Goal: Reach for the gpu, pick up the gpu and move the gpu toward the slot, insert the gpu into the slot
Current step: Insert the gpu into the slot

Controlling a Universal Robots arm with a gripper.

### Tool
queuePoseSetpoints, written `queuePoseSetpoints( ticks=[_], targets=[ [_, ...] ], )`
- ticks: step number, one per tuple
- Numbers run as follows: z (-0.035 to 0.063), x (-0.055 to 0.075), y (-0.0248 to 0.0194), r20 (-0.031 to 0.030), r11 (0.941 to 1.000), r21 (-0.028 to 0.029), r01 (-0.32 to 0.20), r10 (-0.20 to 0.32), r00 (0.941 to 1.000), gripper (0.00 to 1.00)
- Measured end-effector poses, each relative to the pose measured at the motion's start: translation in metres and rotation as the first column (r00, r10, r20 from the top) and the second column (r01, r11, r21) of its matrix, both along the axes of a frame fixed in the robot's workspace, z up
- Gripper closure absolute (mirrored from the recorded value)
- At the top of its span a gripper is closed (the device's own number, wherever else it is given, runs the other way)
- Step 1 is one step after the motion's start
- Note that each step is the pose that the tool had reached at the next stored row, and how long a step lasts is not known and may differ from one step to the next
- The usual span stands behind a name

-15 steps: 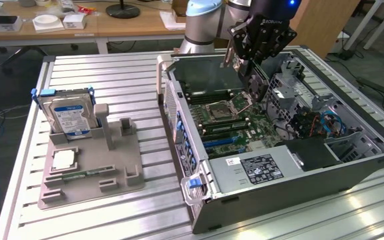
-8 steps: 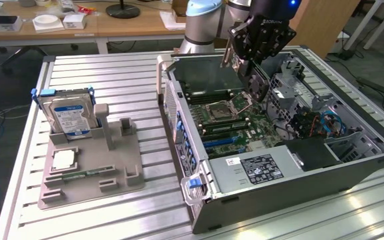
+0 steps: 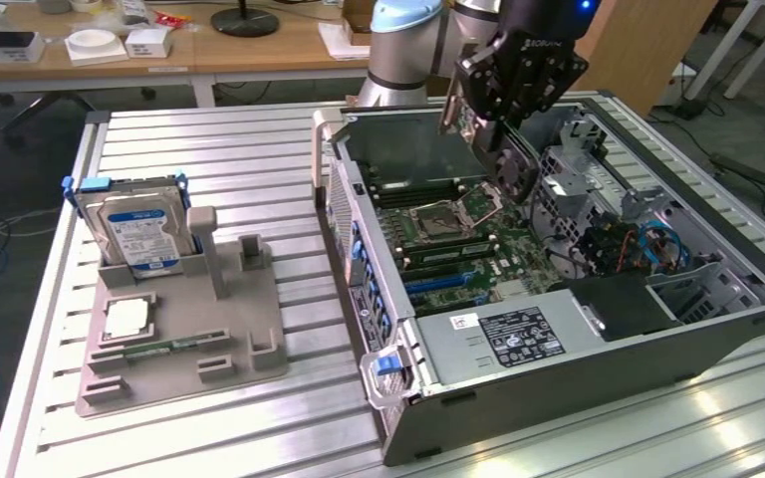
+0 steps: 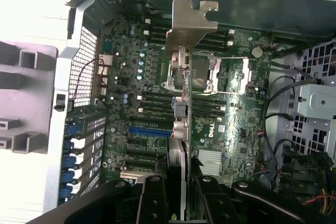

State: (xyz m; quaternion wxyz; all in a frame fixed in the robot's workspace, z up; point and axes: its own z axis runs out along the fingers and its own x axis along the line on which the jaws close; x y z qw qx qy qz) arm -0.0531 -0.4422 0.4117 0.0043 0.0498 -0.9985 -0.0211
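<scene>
We are holding the gpu (image 4: 181, 77) edge-on over the open case (image 3: 356, 229), our gripper (image 4: 180, 182) clamping narrowly on the card's two flat faces, the bracket at the far end. It is hanging above the motherboard (image 4: 126, 77), apart from the blue slot (image 4: 149, 129). We are judging it light, stiff and fragile, best gripped by its faces, away from its connector edge.

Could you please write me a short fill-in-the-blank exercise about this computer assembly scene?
1. The gripper is shut on the ____.
2. The gpu hangs over the green ____, not yet in the slot.
3. The slot is ____ in colour.
4. The silver ____ stands in the grey holder outside the case.
Missing words: gpu; motherboard; blue; hard drive.
</scene>
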Motion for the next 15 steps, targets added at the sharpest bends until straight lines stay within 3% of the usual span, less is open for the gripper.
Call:
queuePoseSetpoints(
  ticks=[15],
  targets=[
    [0.0000,0.0000,0.0000,0.0000,0.9960,0.0007,-0.089,0.089,0.9960,0.74]
  ],
)
